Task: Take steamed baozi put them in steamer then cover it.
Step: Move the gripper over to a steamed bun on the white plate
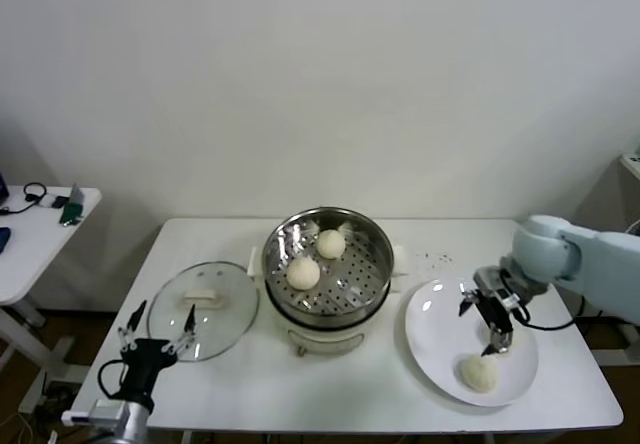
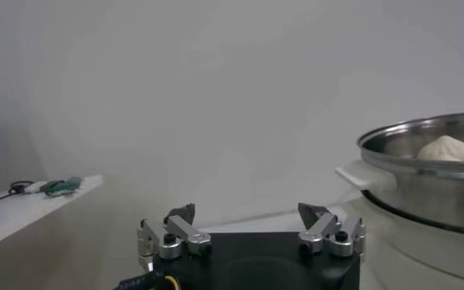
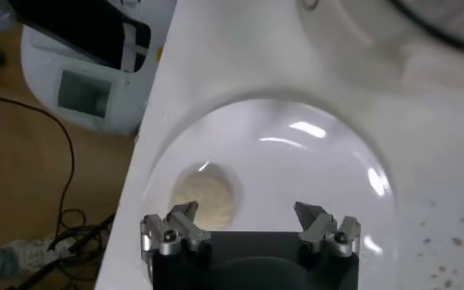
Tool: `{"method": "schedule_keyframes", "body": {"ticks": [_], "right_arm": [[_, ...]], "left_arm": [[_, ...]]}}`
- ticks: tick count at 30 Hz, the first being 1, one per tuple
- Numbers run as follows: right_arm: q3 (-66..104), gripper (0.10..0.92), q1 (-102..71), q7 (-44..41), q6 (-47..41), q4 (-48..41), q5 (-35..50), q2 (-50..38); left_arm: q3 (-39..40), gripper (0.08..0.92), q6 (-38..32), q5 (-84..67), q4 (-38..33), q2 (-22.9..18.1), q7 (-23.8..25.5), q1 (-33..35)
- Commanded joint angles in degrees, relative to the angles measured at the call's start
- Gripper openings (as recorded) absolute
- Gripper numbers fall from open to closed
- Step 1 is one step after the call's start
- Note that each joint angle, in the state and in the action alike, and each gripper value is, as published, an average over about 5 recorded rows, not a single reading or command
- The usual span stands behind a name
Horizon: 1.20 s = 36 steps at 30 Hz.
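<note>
From the head, your right claw point(image 1: 491, 327) is hanging wide open and empty over the plate point(image 1: 437, 339), one of the two plated baozi point(image 1: 479, 372) lying just nearer; two are sitting in the steamer point(image 1: 370, 244), centre counter point(image 1: 330, 384). Left claw point(image 2: 252, 230) is idling open, near-left. The right wrist is showing white counter and floor beyond.

The right arm point(image 1: 590, 256) is a smooth, rounded pale blue-grey shell, with a black cable looping near its wrist. Each gripper, left gripper point(image 1: 156, 334) and right gripper point(image 1: 486, 316), has a black body, silver metal finger links fastened with dark screws, and dark fingertips.
</note>
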Motion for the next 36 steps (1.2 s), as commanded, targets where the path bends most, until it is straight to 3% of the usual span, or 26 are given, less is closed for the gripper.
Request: {"method": "schedule_keyframes", "body": {"ticks": [1,26,36], "right_arm": [[10.7,0.823,-15.3,-0.2,0.2,0.9,-5.8,-4.5],[15.0,0.822,-19.4,-0.2,1.1,-6.1,-9.2,1.1],[14.2,0.775,-19.3,-0.9,1.2,-6.6,-8.6,2.4]], "left_arm": [[-0.3,0.823,0.1,0.2,0.2,0.1,0.0,-0.2],[-0.4,0.823,0.1,0.6,0.5,-0.3,-0.1,0.4],[-0.4,0.823,0.2,0.7,0.6,-0.4,-0.2,0.3]]}}
